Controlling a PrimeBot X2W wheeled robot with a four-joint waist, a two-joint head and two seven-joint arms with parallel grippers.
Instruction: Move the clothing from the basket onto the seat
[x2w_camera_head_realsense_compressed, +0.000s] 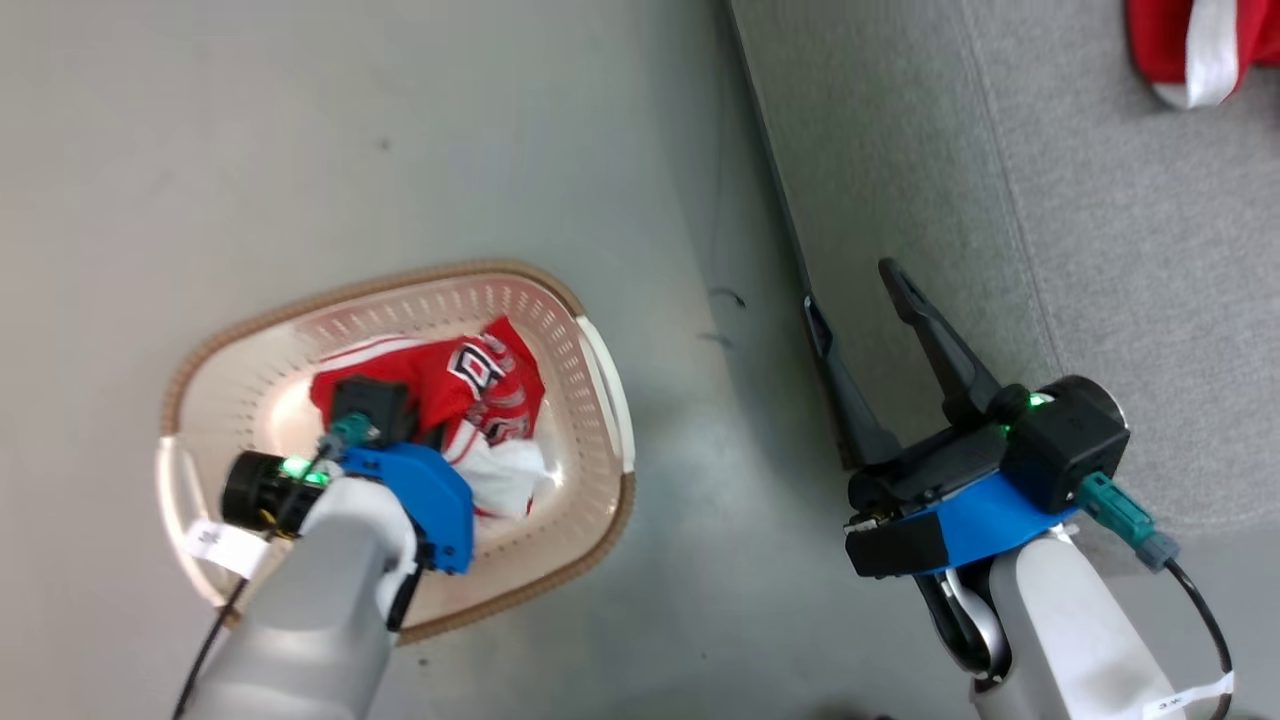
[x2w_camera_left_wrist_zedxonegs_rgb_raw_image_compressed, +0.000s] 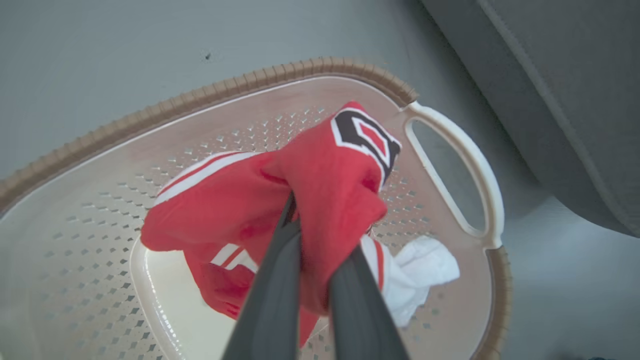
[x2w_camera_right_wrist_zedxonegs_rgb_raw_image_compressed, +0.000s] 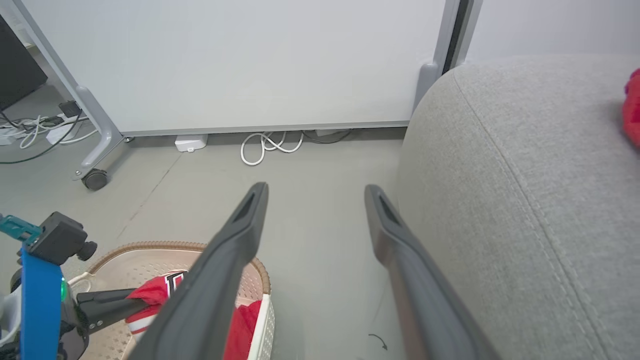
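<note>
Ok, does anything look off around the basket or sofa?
Nothing stands out. The basket sits upright on the floor, the left gripper is shut on the red garment inside it, the other garment lies on the seat, and the right gripper hangs open.

We found a smooth grey floor (x2w_camera_head_realsense_compressed: 300, 130) carrying the cream basket (x2w_camera_head_realsense_compressed: 440, 305), with the big grey seat (x2w_camera_head_realsense_compressed: 1100, 300) standing near it on our right. One red-and-white garment (x2w_camera_head_realsense_compressed: 1190, 40) lay on the seat's cushion. Farther off, white cables (x2w_camera_right_wrist_zedxonegs_rgb_raw_image_compressed: 270, 145) lay looped on the floor, near a panel's castor (x2w_camera_right_wrist_zedxonegs_rgb_raw_image_compressed: 95, 179).
</note>
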